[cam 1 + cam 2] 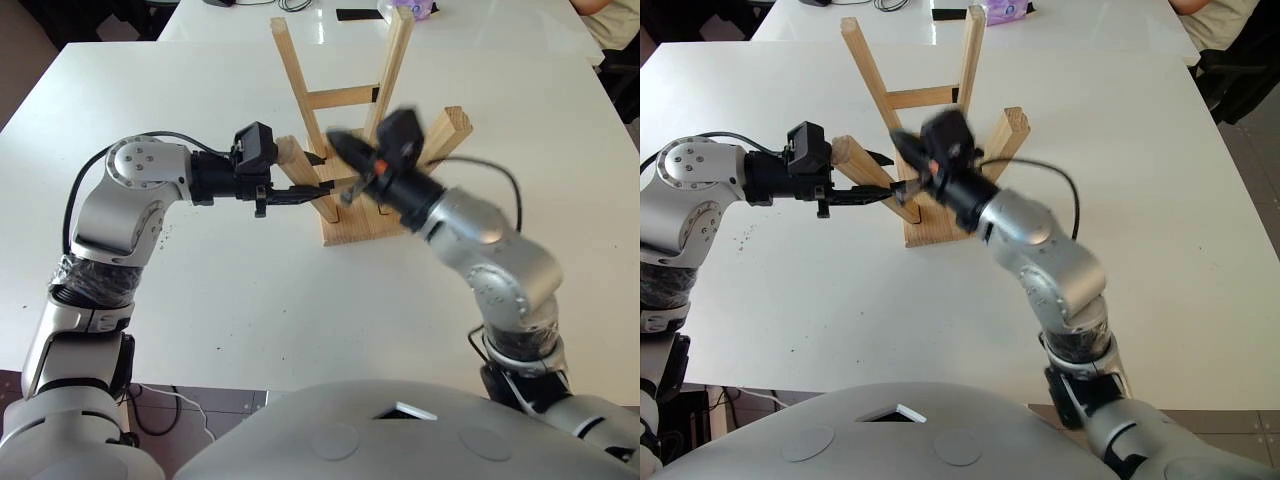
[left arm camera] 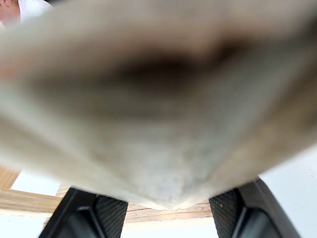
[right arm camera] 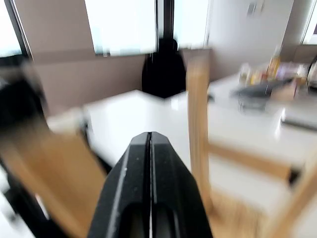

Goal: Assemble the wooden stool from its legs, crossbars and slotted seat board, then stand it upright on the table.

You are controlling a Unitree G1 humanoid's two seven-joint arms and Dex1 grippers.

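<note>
An upturned pale wooden stool (image 1: 392,70) stands on the large white table (image 1: 250,300). Its slotted seat board (image 1: 360,230) lies flat on the tabletop and its four square legs point up and splay outward. The two far legs rise highest and are joined by a short wooden crossbar (image 1: 340,97). The near-right leg (image 1: 448,133) leans out toward the robot's right. The left gripper (image 1: 322,175) comes in from the robot's left well above the tabletop and grasps the near-left leg (image 1: 298,158), with one black finger above the wood and one below it. In the left wrist view that leg lies right across the lens as a broad blurred band of wood. Below the band are the ribbed pads of the two fingers (image 2: 109,218), with a strip of the seat board between them. The right gripper (image 1: 340,145) hangs above the seat board inside the ring of legs, just beside the held leg and in front of the crossbar. Its two black fingers (image 3: 133,188) are pressed flat together and hold nothing. In the right wrist view one far leg stands upright just past the fingertips, with the crossbar running off it. Beyond the stool a second white table (image 1: 480,25) adjoins the first. It carries a small purple object (image 1: 415,8) and a flat black item (image 1: 355,15), both well apart from the stool.
</note>
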